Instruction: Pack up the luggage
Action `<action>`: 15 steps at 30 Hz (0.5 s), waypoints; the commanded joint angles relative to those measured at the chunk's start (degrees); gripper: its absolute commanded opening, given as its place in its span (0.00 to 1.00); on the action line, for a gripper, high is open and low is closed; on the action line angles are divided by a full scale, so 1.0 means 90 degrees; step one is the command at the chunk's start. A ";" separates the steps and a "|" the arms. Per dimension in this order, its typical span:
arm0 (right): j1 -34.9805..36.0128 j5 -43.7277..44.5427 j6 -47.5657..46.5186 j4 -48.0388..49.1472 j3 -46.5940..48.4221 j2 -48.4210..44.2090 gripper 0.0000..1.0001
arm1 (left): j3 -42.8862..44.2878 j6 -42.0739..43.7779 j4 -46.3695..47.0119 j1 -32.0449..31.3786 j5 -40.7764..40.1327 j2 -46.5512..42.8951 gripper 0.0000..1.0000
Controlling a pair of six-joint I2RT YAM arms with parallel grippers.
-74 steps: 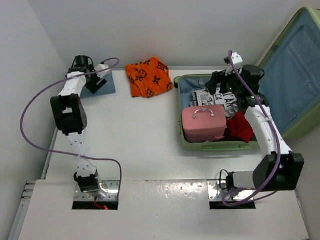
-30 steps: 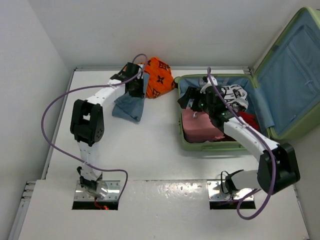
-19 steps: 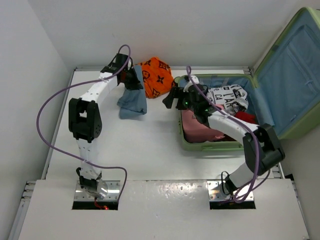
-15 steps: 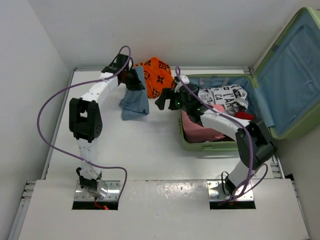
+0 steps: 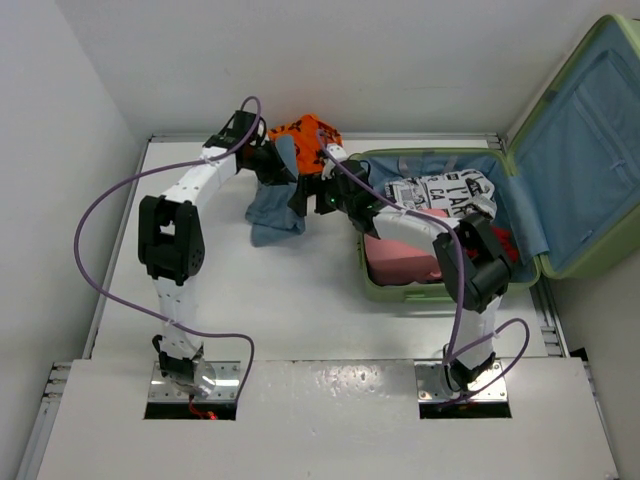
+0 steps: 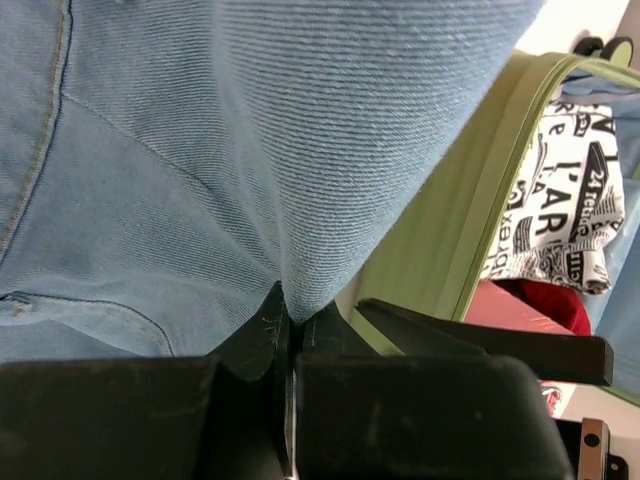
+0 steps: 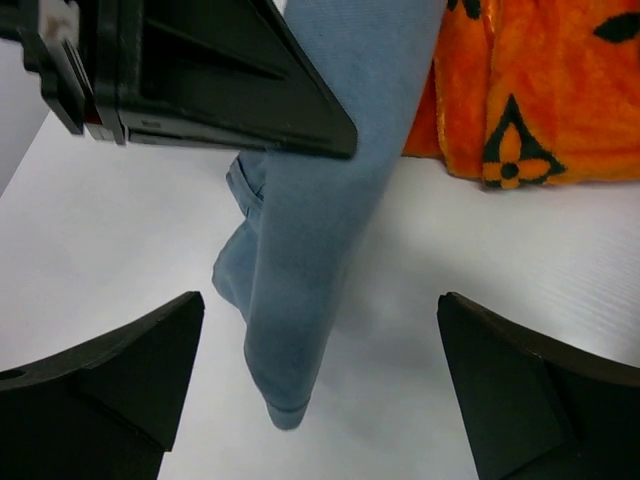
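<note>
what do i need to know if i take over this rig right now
Left gripper: shut on the denim garment, which hangs over the table to the left of the luggage.
Right gripper: open and empty, facing the hanging denim.
Luggage: open, with its lid up at the right.
Done: pink case, printed shirt and red garment are inside.
Left: denim garment goes in, then the orange cloth on the table behind it.

Your left arm (image 5: 165, 235) and right arm (image 5: 475, 262): white links, black joint housings | cabling: one purple cable (image 5: 88, 232) looped along each | fingers (image 7: 100, 370): matte black, wedge-shaped | base plates (image 5: 215, 375): bare shiny metal
</note>
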 commanded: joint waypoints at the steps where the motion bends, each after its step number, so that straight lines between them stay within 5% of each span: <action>1: 0.0041 -0.0171 0.0045 0.0302 0.0515 0.0126 0.99 | -0.0168 -0.0270 0.0366 -0.0007 0.0599 -0.0466 0.00; 4: 0.0002 -0.0395 0.0084 0.0243 0.0643 0.0301 0.99 | -0.0383 -0.0387 0.0748 0.0120 0.1399 -0.0466 0.00; 15: 0.0051 -0.0288 -0.0188 0.0291 0.0693 0.0732 0.93 | -0.0716 -0.0680 0.1168 0.0247 0.1830 -0.0720 0.00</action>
